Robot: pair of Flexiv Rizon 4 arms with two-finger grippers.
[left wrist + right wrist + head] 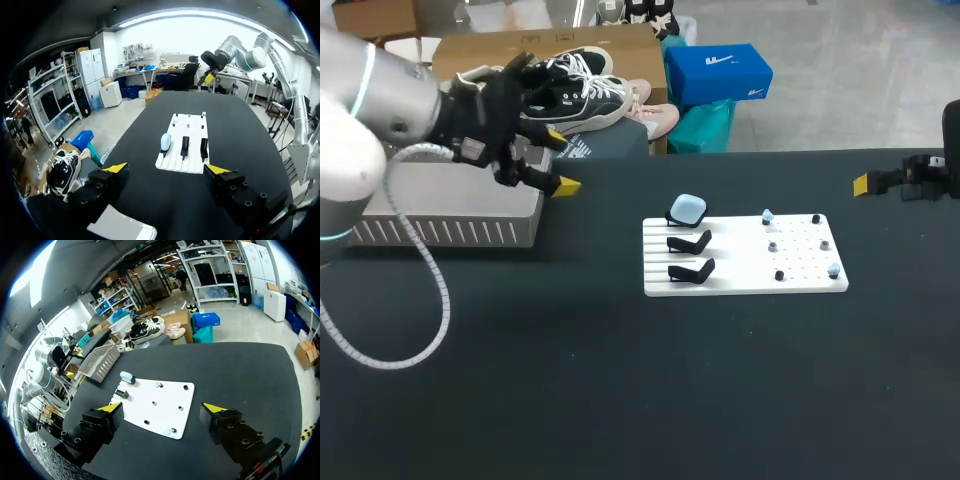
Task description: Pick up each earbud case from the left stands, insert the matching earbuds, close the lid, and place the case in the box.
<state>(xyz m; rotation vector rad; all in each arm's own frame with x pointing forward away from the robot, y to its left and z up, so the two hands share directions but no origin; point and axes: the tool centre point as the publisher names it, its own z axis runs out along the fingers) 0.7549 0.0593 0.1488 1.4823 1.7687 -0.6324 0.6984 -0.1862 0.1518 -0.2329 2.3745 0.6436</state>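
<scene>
A white board lies mid-table with three black stands along its left side. A pale blue earbud case rests on the farthest stand; the other two stands hold nothing. Small earbuds sit on pegs on the board's right half. My left gripper hangs open and empty above the grey slatted box, left of the board. My right gripper is open at the table's far right. In the left wrist view the case lies ahead of the open gripper. In the right wrist view the board lies ahead of the open gripper.
The black table stretches bare in front of the board. A pale cable from my left arm loops over the table's left part. The box's corner shows under my left gripper.
</scene>
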